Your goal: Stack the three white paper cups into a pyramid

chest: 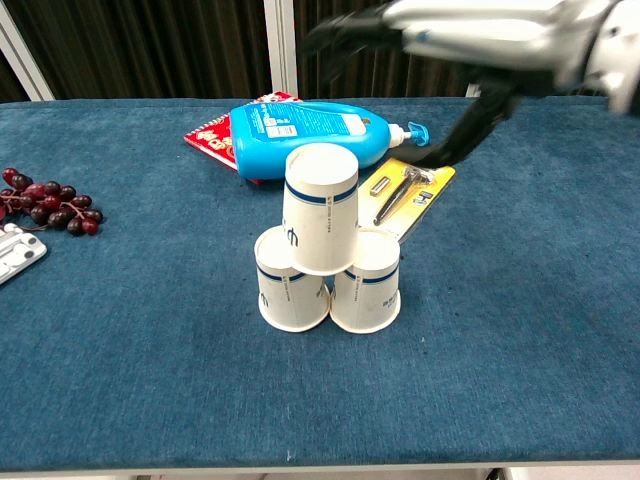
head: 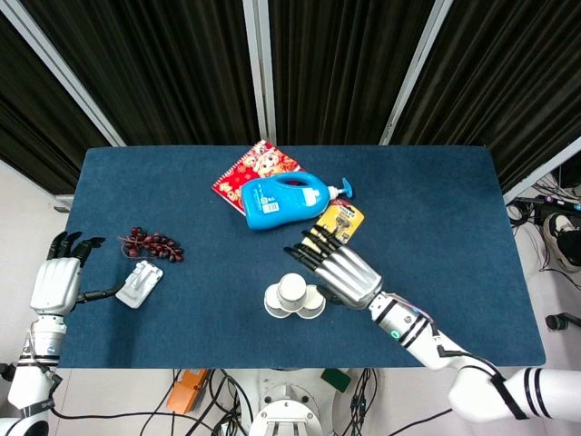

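Note:
Three white paper cups with blue rims stand upside down as a pyramid. Two base cups touch side by side, and the top cup rests across both. From the head view the stack sits near the table's front edge. My right hand hovers open just right of the stack, fingers spread, touching no cup; in the chest view my right hand is blurred above and behind the cups. My left hand is open at the far left edge, holding nothing.
A blue detergent bottle lies on a red notebook behind the cups. A razor in yellow packaging lies just behind the stack. Dark grapes and a small white packet lie at the left, near my left hand.

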Controlling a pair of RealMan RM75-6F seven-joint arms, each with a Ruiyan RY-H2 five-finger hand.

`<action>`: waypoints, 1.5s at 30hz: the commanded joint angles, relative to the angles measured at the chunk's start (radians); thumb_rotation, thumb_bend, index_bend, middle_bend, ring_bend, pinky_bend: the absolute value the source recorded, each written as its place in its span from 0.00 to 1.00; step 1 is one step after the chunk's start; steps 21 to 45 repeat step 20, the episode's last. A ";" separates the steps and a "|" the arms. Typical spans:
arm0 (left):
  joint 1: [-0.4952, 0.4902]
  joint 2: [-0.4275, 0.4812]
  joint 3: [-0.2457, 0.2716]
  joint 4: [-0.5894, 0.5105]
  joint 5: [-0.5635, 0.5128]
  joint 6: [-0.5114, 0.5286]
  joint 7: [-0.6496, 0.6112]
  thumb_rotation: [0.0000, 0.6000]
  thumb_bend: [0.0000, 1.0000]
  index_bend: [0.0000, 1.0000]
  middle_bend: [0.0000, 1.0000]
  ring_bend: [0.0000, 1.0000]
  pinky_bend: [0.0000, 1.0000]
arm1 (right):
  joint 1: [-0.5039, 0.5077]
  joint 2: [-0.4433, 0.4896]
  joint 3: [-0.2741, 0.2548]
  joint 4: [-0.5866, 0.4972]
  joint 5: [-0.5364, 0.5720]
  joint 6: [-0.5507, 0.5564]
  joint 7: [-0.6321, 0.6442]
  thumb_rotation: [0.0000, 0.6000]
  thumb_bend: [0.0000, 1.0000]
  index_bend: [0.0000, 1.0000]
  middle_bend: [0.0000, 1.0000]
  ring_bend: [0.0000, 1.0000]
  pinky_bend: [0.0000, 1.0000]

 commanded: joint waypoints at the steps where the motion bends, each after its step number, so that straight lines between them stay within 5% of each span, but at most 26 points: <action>1: 0.003 0.013 -0.015 0.031 -0.012 0.000 -0.031 0.66 0.08 0.22 0.25 0.09 0.05 | -0.149 0.093 -0.036 0.021 -0.013 0.179 0.074 1.00 0.30 0.02 0.19 0.04 0.05; 8: 0.050 0.017 -0.017 0.078 -0.002 0.068 -0.090 0.66 0.08 0.22 0.24 0.08 0.04 | -0.359 0.163 -0.121 0.170 -0.018 0.351 0.286 1.00 0.30 0.00 0.00 0.00 0.00; 16: 0.147 0.016 0.053 0.072 0.057 0.168 -0.092 0.81 0.08 0.22 0.24 0.07 0.04 | -0.512 0.138 -0.172 0.312 -0.088 0.480 0.484 1.00 0.30 0.00 0.00 0.00 0.00; 45: 0.179 0.017 0.077 0.042 0.061 0.178 -0.077 0.84 0.08 0.22 0.24 0.06 0.04 | -0.531 0.133 -0.172 0.323 -0.117 0.487 0.506 1.00 0.29 0.00 0.00 0.00 0.00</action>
